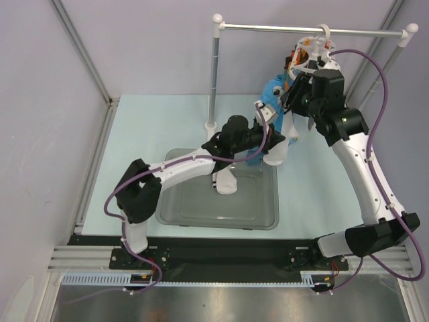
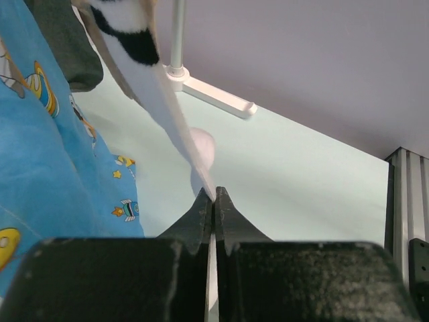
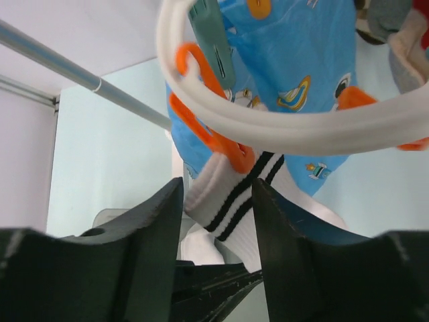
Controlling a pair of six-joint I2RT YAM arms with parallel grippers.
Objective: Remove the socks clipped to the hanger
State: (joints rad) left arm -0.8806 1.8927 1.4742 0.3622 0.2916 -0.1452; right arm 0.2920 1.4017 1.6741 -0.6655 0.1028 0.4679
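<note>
Grey plastic tray (image 1: 201,216) on pale green worktop (image 1: 147,134). Left gripper (image 2: 213,196) jaws closed, pinching middle of hanging white black-striped fabric sock (image 2: 167,114). Right gripper (image 3: 216,193) jaws apart, straddling that sock's cuff just under orange plastic peg (image 3: 214,137) on white oval plastic hanger (image 3: 301,131). Blue cartoon-print sock (image 3: 288,54) behind.

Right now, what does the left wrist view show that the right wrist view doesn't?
Left wrist only: the left gripper shut on the white sock at its middle, plus the stand foot. Right wrist only: the hanger, orange pegs, and the right gripper open around a striped cuff. Both: the blue sock, and likely the same white sock.
</note>
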